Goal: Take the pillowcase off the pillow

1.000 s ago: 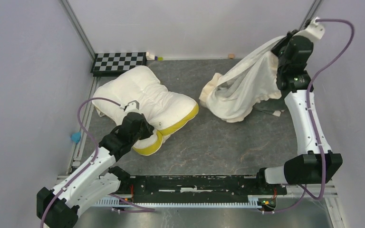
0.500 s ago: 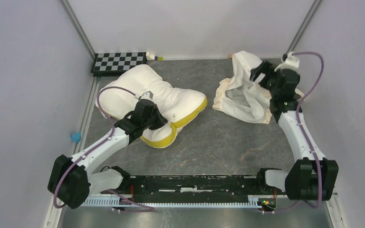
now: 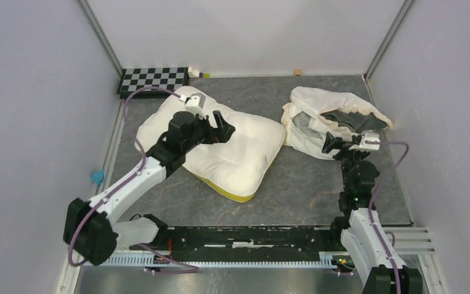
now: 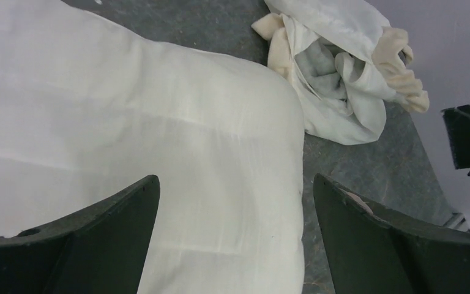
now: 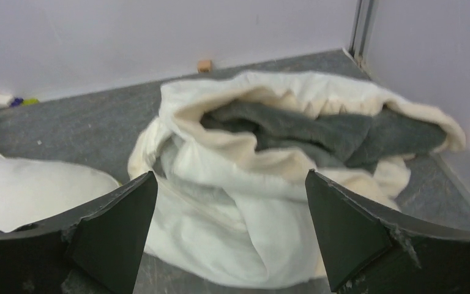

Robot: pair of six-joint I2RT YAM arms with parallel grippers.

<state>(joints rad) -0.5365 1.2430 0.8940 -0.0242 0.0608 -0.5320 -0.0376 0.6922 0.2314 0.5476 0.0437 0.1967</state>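
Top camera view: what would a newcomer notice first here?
The plump cream pillow lies bare at centre-left, its yellow edge on the near side. Beside it, at the right rear, the pillowcase sits crumpled, grey face showing. The left tool and right tool hover open, empty.

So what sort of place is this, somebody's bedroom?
More likely a robot lab test cell: plain walls enclose a grey table, two robot arms are bolted to its near edge, and a checkerboard panel sits in the far left corner.
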